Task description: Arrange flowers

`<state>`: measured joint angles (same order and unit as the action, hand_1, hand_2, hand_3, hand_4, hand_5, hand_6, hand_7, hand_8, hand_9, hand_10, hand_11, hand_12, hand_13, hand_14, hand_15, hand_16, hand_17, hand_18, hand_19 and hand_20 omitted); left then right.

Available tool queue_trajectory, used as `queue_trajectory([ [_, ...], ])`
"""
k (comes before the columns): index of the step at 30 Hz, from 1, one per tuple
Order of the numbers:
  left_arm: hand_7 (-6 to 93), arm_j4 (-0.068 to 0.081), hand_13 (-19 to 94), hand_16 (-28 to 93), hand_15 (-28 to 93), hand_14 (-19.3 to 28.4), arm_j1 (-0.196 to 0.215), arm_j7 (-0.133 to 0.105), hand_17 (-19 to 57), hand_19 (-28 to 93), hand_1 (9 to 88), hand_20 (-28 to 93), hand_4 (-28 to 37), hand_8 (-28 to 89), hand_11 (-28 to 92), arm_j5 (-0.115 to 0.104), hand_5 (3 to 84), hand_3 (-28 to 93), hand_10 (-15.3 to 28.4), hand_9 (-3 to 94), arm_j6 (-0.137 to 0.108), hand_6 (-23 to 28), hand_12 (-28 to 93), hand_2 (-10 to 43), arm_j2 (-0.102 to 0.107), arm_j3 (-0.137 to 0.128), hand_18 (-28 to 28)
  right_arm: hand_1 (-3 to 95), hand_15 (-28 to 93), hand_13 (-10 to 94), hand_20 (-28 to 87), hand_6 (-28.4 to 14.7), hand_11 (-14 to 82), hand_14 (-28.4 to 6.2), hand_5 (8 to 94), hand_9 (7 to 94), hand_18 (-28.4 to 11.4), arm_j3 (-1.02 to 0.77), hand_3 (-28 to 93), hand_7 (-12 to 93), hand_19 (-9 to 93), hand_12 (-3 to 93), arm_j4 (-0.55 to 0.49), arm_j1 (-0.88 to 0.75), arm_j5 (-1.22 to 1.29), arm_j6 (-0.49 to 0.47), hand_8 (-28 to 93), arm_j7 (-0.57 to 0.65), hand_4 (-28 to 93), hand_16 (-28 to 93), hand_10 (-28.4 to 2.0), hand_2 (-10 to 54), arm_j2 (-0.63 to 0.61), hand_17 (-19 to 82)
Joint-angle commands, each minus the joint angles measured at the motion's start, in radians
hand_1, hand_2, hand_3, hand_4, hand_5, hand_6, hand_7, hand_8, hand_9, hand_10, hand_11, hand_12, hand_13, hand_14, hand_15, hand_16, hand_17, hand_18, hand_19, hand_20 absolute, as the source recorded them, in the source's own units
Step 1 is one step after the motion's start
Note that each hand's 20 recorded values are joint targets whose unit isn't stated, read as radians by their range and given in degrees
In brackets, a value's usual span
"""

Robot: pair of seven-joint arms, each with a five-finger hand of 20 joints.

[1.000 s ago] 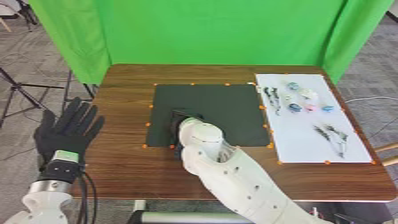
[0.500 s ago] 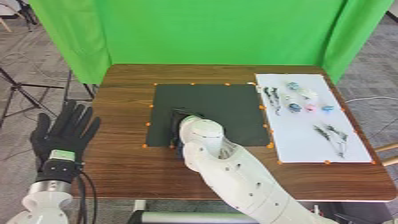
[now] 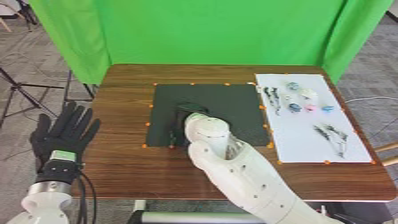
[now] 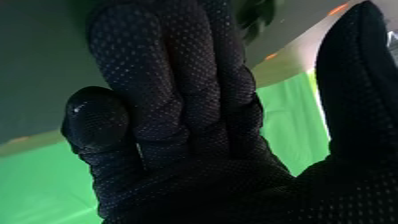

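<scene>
Your left hand [image 3: 64, 137] spreads its fingers wide; your right hand [image 3: 183, 117] has mostly curled fingers, green leaves [image 4: 259, 16] near them.

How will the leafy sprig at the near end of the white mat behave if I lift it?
The sprig has thin stems, so it's probably light and may flex. Its leafy tips fan apart, so they might sway or snag. That forked shape, lying on the white mat, seems unlikely to roll.
</scene>
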<state>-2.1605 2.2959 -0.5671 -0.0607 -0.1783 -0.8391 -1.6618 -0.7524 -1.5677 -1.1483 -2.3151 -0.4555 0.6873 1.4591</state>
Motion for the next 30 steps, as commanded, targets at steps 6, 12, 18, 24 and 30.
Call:
queue_trajectory([
  [6,11.1,-0.01,23,-9,26,11.2,0.015,0.072,-2.9,31,25.6,9,-28.3,-9,18,0.137,39.2,71,12.2,34.6,0.025,7.4,10,12.0,-0.029,-0.038,11.0,24.2,47,74,30,-6.6,28.1,-14.0,68.9,76.5,-24.1,-0.329,69,34,93,25.9,-0.369,-0.27,-0.188,0.225,-9,0.026,-21,27,-17.3,-9.5,-0.303,43],
  [12,10.9,-0.016,23,-9,26,11.1,0.021,0.027,-2.9,30,25.5,9,-28.3,-9,18,0.157,39.2,71,12.2,34.5,-0.001,7.2,10,12.0,-0.027,-0.025,11.1,26.4,46,61,29,-8.6,19.2,-16.6,61.7,66.0,-24.5,-0.559,73,24,90,20.4,-0.485,-0.482,-0.271,0.29,-8,0.091,-22,22,-19.7,-9.5,-0.457,37],
  [18,11.5,-0.018,23,-9,26,11.0,0.038,-0.001,-3.0,30,25.6,9,-28.3,-9,18,0.144,39.4,71,12.1,34.6,0.011,7.3,10,12.0,-0.018,-0.028,11.2,26.3,47,59,30,-10.1,16.7,-17.4,60.5,63.3,-24.8,-0.741,73,18,90,18.8,-0.527,-0.63,-0.278,0.324,-9,0.174,-23,20,-20.2,-9.5,-0.533,36],
  [24,11.6,-0.012,23,-9,26,10.9,0.029,-0.012,-3.0,30,25.6,9,-28.3,-9,18,0.139,39.3,72,12.0,34.5,0.029,7.1,10,11.9,-0.021,-0.018,11.3,26.5,48,58,31,-12.2,13.4,-17.5,60.7,61.1,-25.2,-0.833,73,11,90,17.1,-0.525,-0.68,-0.214,0.256,-9,0.215,-26,20,-21.1,-9.5,-0.549,36],
  [30,11.6,-0.014,23,-9,26,11.0,0.03,-0.004,-2.9,30,25.6,9,-28.3,-9,18,0.138,39.3,71,12.0,34.5,0.026,7.1,10,12.0,-0.033,-0.016,11.3,28.2,50,60,33,-13.0,12.7,-16.8,61.8,62.1,-25.3,-0.867,71,9,92,16.5,-0.52,-0.692,-0.138,0.143,-9,0.284,-28,21,-21.0,-9.5,-0.526,37],
])
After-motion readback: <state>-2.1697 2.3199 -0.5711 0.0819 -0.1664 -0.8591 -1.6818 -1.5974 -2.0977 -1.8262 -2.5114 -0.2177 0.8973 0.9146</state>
